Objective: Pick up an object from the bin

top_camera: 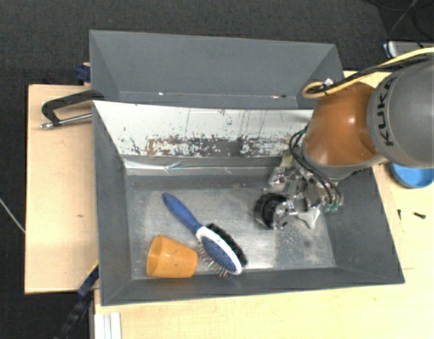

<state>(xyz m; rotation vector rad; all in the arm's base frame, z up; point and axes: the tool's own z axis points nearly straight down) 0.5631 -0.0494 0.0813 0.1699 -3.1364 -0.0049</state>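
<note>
The hand (296,207) sat low at the right of the bin (203,66), its opening impossible to judge, just beside a small black round thing (266,209). It looked light, hard, perhaps slippery, and best gripped across its middle.

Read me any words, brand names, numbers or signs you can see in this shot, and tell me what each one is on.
"KUKA": on the grey arm link, with the letters running up its side.
Nothing else is readable. The blue brush, the orange cup and the bin carry no text. The marks on the bin's back wall are scuffs, not letters.
</note>
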